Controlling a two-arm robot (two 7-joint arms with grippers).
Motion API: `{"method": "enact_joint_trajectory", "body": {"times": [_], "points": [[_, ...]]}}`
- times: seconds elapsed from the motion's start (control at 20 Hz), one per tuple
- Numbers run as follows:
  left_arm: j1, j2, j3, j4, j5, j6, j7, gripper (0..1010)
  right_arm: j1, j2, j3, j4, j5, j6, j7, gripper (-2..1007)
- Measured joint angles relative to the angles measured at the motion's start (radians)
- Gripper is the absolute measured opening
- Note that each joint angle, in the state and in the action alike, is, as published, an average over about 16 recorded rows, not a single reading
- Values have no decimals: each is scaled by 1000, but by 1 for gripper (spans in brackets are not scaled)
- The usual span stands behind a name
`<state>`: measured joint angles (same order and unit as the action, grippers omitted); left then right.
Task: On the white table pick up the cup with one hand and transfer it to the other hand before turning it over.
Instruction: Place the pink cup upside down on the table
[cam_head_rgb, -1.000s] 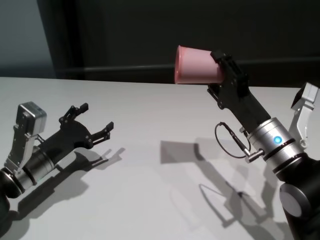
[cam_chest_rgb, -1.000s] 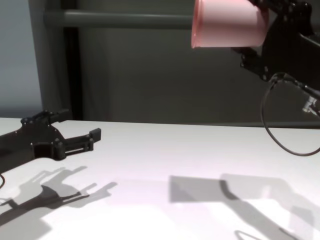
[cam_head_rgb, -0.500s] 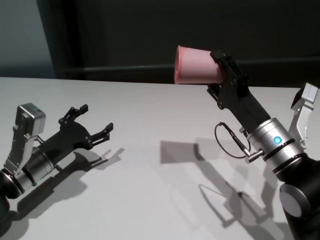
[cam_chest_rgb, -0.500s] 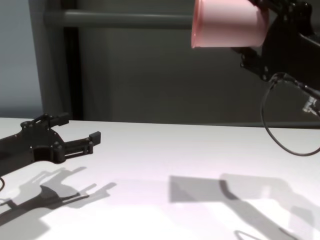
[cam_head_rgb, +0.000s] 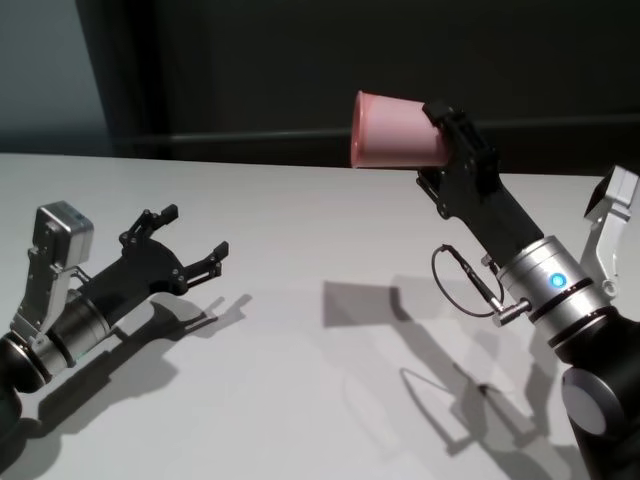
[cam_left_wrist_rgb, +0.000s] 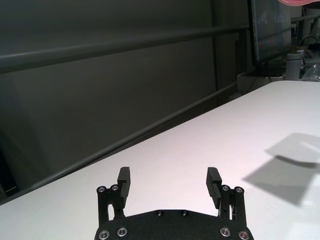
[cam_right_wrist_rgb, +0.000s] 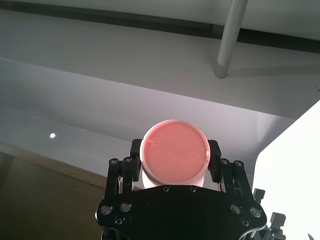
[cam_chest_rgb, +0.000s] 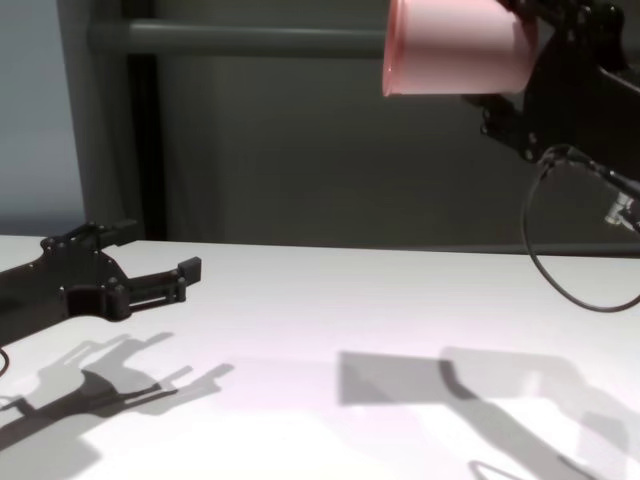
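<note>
Two pincers: my right gripper (cam_head_rgb: 437, 128) clamps the cup (cam_head_rgb: 392, 131) high above the white table (cam_head_rgb: 300, 400); my left gripper (cam_head_rgb: 190, 243), fingers apart, hovers just above it.

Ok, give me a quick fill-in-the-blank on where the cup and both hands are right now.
1. The pink cup is gripped by the ____ hand.
2. The cup is held ____ the white table, not resting on it.
3. The left hand is open and holds ____.
4. The cup's wide rim points toward the robot's ____ side.

Missing words: right; above; nothing; left
</note>
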<state>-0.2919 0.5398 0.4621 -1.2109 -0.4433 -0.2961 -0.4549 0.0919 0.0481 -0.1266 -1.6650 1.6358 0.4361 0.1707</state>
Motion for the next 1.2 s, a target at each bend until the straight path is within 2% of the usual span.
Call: {"method": "enact_joint_trajectory", "body": {"times": [0.3,0.6,0.75,0.95,1.1,1.2], "points": [[-1,1,1,-1,0,1,1,1001,-9,14,1,-14,-5,-18,-14,752],[-1,1,1,-2,0,1,2,1001,-24,51,9,-53,-33,-57,-55,752],[-1,1,1,-2,0,1,2,1001,-31,82,14,-86,-64,-83,-91,752],[-2,2,1,-3,0,2,2,1001,-28,135,11,-135,-127,-112,-153,752],[-2,2,1,-3,0,2,2,1001,-14,182,-4,-173,-192,-122,-205,752],[-2,2,1,-3,0,2,2,1001,1,217,-23,-195,-240,-120,-241,752]]}}
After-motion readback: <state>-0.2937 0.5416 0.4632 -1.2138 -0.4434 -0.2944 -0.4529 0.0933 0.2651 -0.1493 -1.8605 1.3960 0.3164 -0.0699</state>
